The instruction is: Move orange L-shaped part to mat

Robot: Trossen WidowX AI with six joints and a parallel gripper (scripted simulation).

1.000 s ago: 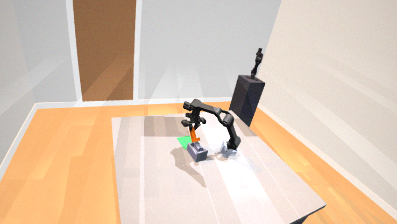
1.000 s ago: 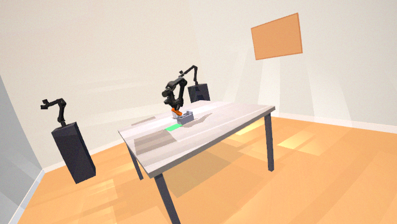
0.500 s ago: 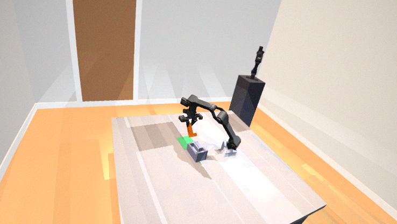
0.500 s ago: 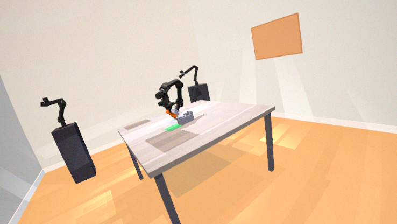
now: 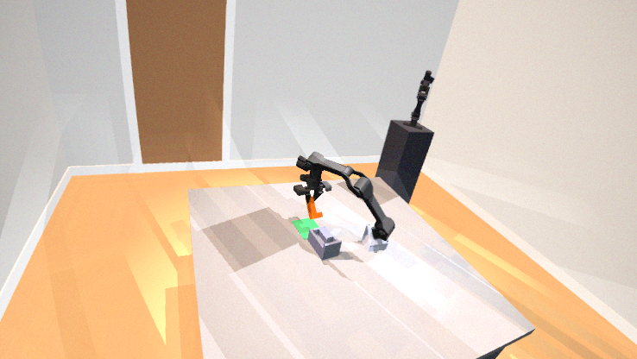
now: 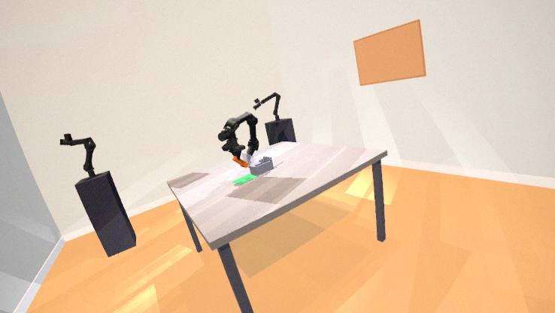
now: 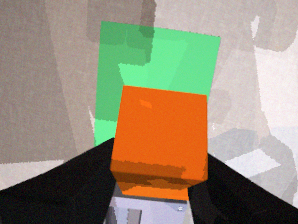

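Note:
The orange L-shaped part point(image 5: 313, 209) point(image 6: 240, 161) point(image 7: 162, 132) hangs steeply tilted in the air, its L-shaped end downward. My gripper point(image 5: 311, 198) point(image 6: 236, 157) is shut on its upper end. In the wrist view the two black fingers stand on either side of the part. The green mat point(image 5: 304, 226) point(image 6: 244, 179) point(image 7: 200, 55) lies flat on the table, below the part and beside the tray. The grey tray point(image 5: 331, 254) point(image 6: 262, 168) point(image 7: 162, 212) stands beside the mat with its pocket empty. In the wrist view the part hides some of the mat and much of the tray.
The table point(image 5: 276, 307) point(image 6: 310, 163) bears the tray and mat. The arm's base point(image 5: 380, 232) stands on a pale mount point(image 5: 375, 244) near the tray. A second arm point(image 5: 419, 97) point(image 6: 88, 153) stands on a dark pedestal away from the table, and another point(image 6: 276, 104) shows in the exterior view.

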